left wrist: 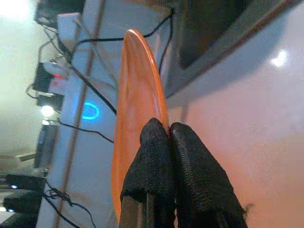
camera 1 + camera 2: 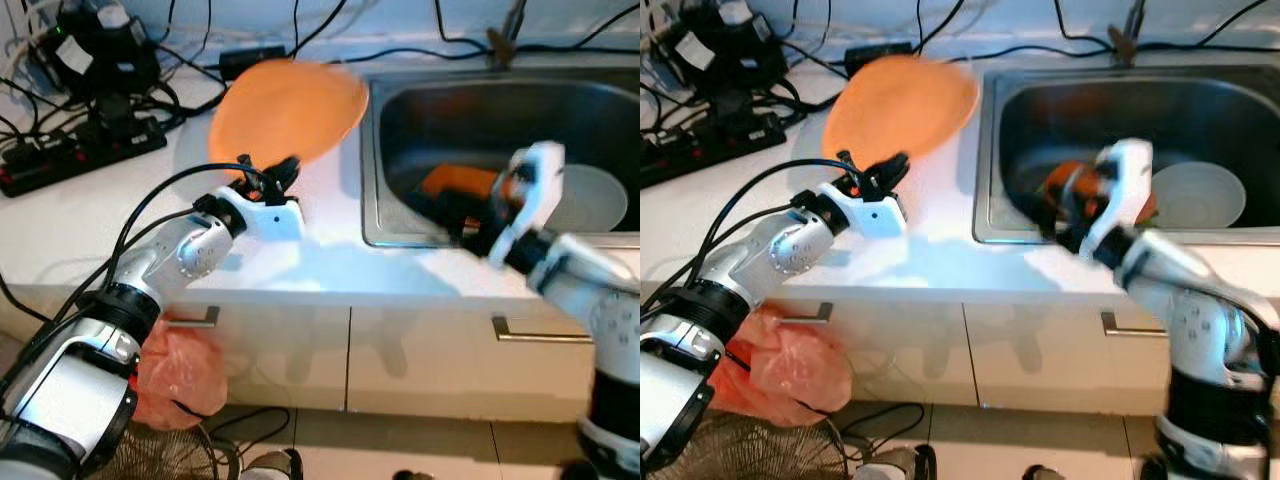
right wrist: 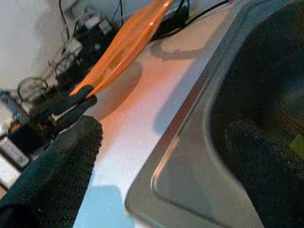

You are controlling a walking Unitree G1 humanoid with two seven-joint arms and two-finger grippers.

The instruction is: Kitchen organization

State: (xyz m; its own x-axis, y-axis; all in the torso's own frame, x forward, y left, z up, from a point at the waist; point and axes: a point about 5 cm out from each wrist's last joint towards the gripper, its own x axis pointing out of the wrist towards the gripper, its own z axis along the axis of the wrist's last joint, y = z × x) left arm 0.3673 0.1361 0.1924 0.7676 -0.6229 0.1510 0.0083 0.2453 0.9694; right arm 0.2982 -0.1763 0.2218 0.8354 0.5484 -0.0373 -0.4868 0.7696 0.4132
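A round orange plate [image 2: 290,105] is tilted up off the white counter [image 2: 310,250], just left of the steel sink [image 2: 370,170]. My left gripper [image 2: 268,172] is shut on the plate's near rim; in the left wrist view its fingertips [image 1: 161,137] pinch the plate's edge [image 1: 137,95]. My right gripper [image 2: 465,215] is open and hangs over the sink's front left corner, with the sink rim [image 3: 190,142] between its fingers. An orange object [image 2: 455,180] lies in the basin right behind that gripper, partly hidden. A white dish [image 2: 598,197] lies in the basin's right side.
A black power strip [image 2: 80,155] with plugs and tangled cables takes up the counter's back left. More cables run along the wall behind the sink. Below the counter are white drawers with metal handles [image 2: 530,335], a pink plastic bag [image 2: 175,380] and a wire fan [image 2: 170,455].
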